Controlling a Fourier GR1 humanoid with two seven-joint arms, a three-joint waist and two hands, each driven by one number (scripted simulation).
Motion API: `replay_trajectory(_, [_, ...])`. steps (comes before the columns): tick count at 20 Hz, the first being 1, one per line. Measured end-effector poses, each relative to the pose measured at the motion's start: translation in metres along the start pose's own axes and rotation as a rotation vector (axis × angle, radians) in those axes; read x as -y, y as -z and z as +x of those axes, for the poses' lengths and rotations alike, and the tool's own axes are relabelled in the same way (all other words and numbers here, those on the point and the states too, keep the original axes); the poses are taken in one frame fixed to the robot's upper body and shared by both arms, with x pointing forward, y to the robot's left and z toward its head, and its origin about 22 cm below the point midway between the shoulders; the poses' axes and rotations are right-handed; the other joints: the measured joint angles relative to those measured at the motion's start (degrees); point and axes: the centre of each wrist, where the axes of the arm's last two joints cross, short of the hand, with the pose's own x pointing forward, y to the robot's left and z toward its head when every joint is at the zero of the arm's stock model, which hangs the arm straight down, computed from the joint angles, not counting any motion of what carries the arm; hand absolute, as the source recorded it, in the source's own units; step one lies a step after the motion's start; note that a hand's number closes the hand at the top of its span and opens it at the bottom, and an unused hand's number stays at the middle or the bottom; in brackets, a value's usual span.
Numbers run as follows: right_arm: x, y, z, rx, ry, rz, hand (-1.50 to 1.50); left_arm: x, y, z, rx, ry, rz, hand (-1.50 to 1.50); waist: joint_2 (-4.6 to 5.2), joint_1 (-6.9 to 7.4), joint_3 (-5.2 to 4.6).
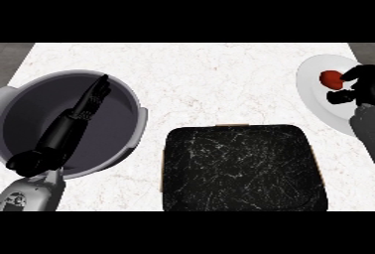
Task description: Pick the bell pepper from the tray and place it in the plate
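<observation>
The red bell pepper [331, 78] is over the white plate [313, 92] at the counter's far right edge. My right hand [354, 85] comes in from the right, its fingers and thumb curled round the pepper's right side. Part of the pepper is hidden by the hand, and I cannot tell whether it touches the plate. The black square tray [242, 171] with a pale wooden rim lies at the front centre with nothing in it. My left hand [82, 115] rests open over the grey pot at the left, fingers straight and pointing away from me.
A large grey pot [124, 94] stands at the left of the white marble counter [212, 84]. The plate runs off the right edge of the view.
</observation>
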Motion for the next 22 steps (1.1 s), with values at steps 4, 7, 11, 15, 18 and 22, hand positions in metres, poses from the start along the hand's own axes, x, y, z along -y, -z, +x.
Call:
replay_trajectory(4, [-0.008, 0.008, -0.022, 0.005, 0.024, -0.002, -1.5, -0.005, 0.007, -0.002, 0.0, 0.003, -0.001, 0.0, 0.14, 0.09, 0.04])
replay_trajectory(7, [-0.01, 0.011, -0.03, 0.042, 0.065, -0.024, -1.5, -0.004, 0.006, -0.003, -0.002, -0.002, -0.006, 0.0, 0.16, 0.22, 0.06])
replay_trajectory(11, [-0.009, 0.014, -0.038, 0.109, 0.156, -0.064, -1.5, -0.002, 0.002, -0.005, -0.003, 0.0, 0.003, 0.0, -0.01, -0.09, 0.05])
replay_trajectory(15, [0.0, 0.019, -0.033, 0.18, 0.273, -0.095, -1.5, -0.006, 0.002, -0.002, -0.008, 0.0, 0.008, 0.0, -0.18, -0.42, 0.05])
replay_trajectory(18, [0.007, 0.021, -0.027, 0.21, 0.431, -0.088, -1.5, -0.009, 0.001, -0.003, -0.015, 0.0, 0.014, 0.0, -0.33, -0.85, 0.05])
replay_trajectory(22, [0.01, 0.022, -0.029, 0.212, 0.663, -0.046, -1.5, -0.011, -0.002, -0.002, -0.026, 0.001, 0.025, 0.0, -0.65, -1.53, 0.02])
